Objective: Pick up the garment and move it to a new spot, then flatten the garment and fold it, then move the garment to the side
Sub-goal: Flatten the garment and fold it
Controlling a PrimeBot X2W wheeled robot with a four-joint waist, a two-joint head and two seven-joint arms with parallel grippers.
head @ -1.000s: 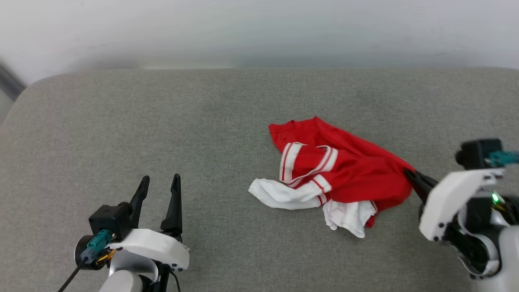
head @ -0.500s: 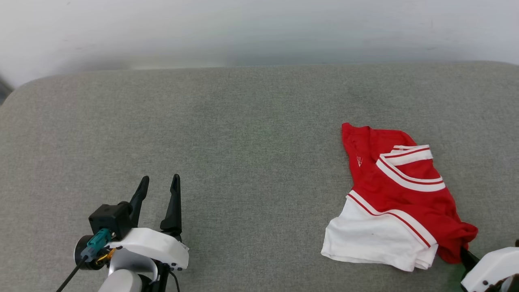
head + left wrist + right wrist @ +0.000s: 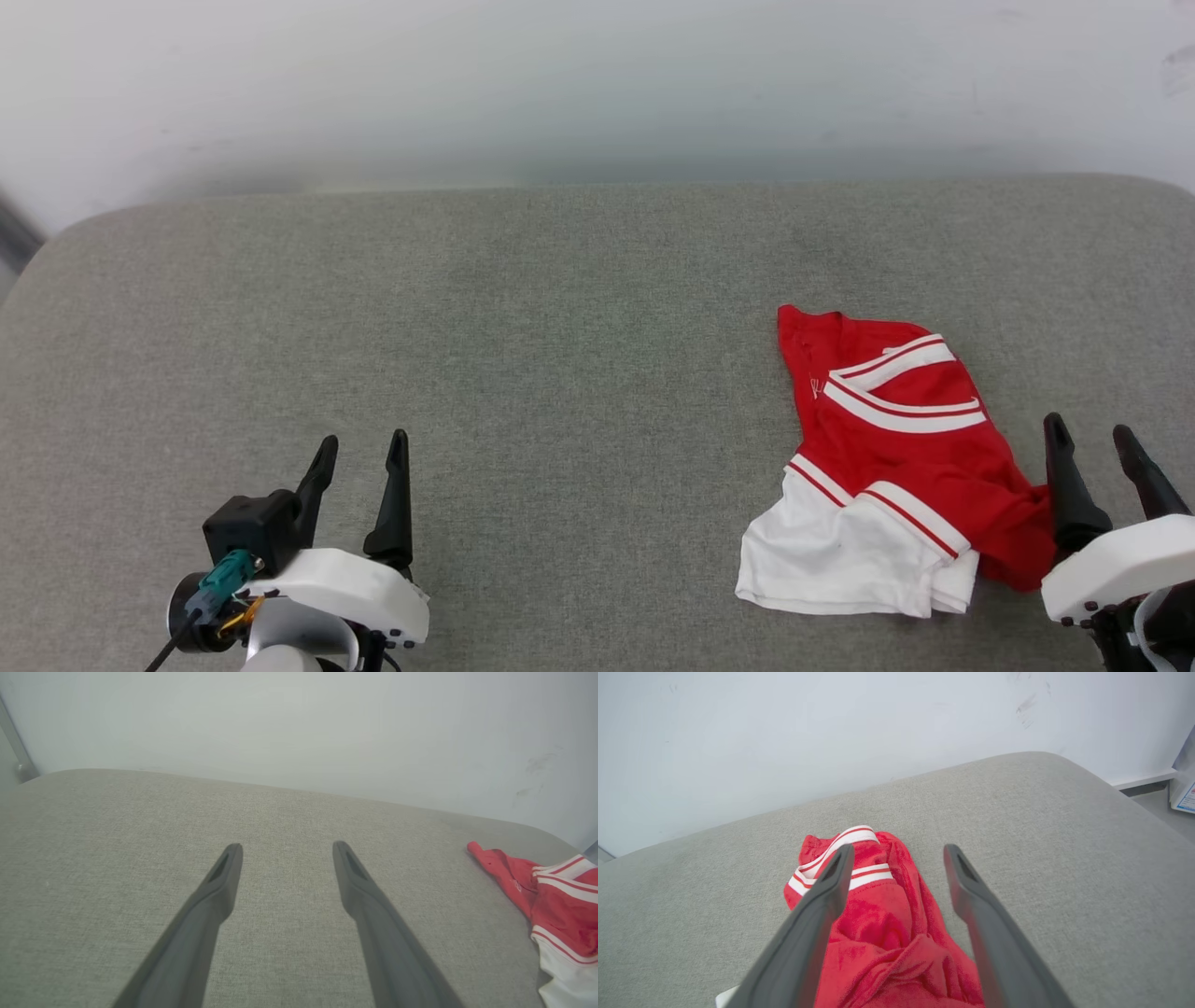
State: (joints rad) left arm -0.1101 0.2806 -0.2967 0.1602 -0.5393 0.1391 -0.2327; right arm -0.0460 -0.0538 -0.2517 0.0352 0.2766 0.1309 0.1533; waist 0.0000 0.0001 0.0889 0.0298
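The garment is loosely folded: it lies largely spread out on the right part of the grey cushion (image 3: 560, 327). Its red body is rucked into folds at the right end, a white sleeve (image 3: 840, 560) is doubled on itself at the near end, and the striped trim (image 3: 896, 392) slants across the top. Much of it is flat, so flattening looks already begun.

The right gripper (image 3: 1088, 427) stands just beside the shirt's red right-hand bunch, its two fingers spread wide and closed on nothing. In the right wrist view the cloth lies under and between them, and whether a finger touches the fabric cannot be told. The left gripper (image 3: 364, 439) hovers well apart to the left over bare cushion, fingers likewise spread and empty.

The main risk is a blind grab into that bunch. Several layers seem stacked there, and pinching more than one would lift the shirt as a knot rather than open it out. A fingertip could also snag a loose fold as the arm moves and drag the shirt toward the cushion's right edge, where cloth might slide off. With the left arm so far away, a one-handed pull would probably skew the shirt rather than spread it. The hem and the second sleeve are hidden, so choosing corners is guesswork.
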